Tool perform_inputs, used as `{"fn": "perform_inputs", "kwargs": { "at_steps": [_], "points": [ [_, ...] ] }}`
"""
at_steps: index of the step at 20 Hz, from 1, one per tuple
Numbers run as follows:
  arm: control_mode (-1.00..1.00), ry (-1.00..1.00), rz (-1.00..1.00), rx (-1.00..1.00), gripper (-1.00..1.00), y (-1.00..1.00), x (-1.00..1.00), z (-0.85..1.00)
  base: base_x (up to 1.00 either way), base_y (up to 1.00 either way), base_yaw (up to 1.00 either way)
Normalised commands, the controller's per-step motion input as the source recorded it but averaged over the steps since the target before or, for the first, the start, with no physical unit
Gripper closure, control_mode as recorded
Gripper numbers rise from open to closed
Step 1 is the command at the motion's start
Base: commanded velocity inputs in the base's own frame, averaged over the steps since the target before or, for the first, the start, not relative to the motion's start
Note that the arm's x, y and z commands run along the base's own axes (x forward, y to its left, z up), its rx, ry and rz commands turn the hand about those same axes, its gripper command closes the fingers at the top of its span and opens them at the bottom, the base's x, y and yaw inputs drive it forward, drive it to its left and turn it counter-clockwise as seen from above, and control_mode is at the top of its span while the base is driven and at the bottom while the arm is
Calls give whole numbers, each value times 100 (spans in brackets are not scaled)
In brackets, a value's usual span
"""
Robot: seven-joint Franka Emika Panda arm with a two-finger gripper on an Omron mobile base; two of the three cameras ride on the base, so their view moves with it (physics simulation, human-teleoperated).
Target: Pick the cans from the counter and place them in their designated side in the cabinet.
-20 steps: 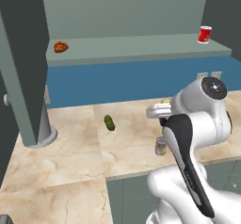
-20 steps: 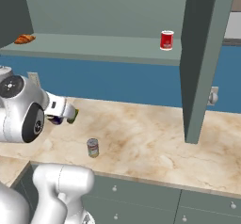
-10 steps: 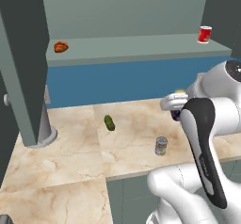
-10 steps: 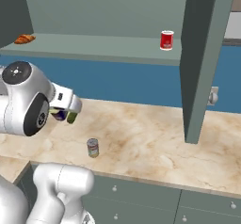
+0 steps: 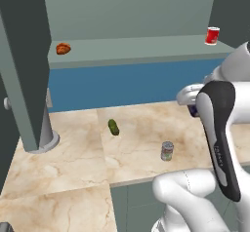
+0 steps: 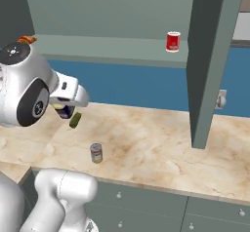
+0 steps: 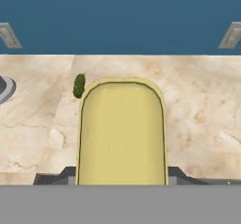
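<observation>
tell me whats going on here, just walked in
The robot arm's gripper holds the yellow-topped can lifted above the counter. The silver can and a green pickle sit on the counter. On the cabinet shelf, a red can marks one end and a croissant the other.

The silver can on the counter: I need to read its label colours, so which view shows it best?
The left base view: the silver can stands unblocked on the counter, green-and-red label facing the camera. The right base view shows it equally clear but smaller.
</observation>
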Motion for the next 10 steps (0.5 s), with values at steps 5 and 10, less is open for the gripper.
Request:
{"fn": "perform_inputs", "kwargs": {
  "at_steps": [5,10],
  "points": [
    [-100,-1,0,-9,100,-28,-9,32,0,0,0],
    [-100,-3,0,-9,100,-30,-6,31,0,0,0]
  ]
}}
